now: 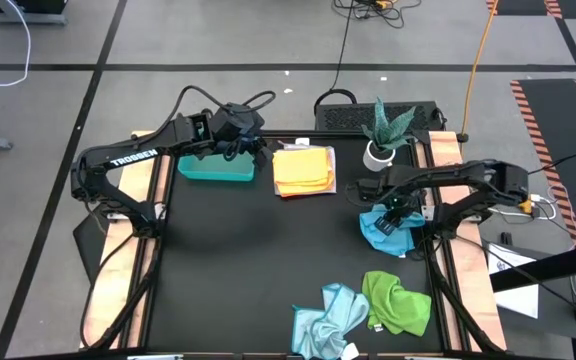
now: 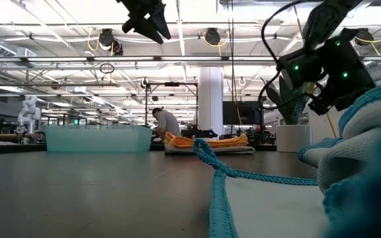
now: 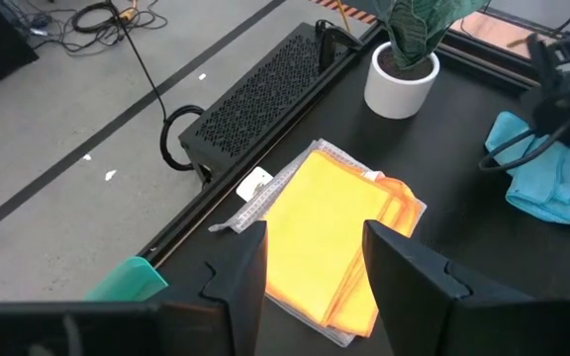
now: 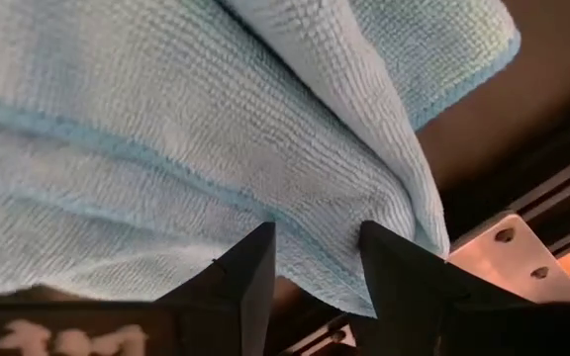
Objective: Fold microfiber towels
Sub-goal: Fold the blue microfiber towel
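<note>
A crumpled bright blue towel (image 1: 378, 233) lies at the table's right edge. My right gripper (image 1: 398, 212) points steeply down at it, open, and the cloth (image 4: 216, 129) fills its wrist view. A folded yellow-orange towel (image 1: 303, 171) lies at the far middle on a white-grey towel (image 3: 263, 202). My left gripper (image 1: 254, 141) hangs open in the air (image 3: 315, 267) between the teal tray (image 1: 215, 167) and that stack, holding nothing. A green towel (image 1: 398, 302) and a pale blue towel (image 1: 326, 322) lie bunched at the near edge. My right gripper (image 4: 315, 262) comes at the bright blue towel from above, fingers apart. A raised fold of the cloth (image 4: 317, 237) stands between the fingertips (image 4: 250, 259). I cannot tell whether they touch it. The towel lies slack on the table.
A potted plant in a white pot (image 1: 379, 153) stands at the far right, close to my right arm. A black perforated box (image 3: 260, 94) sits beyond the table's far edge. The middle of the black tabletop (image 1: 238, 260) is bare.
</note>
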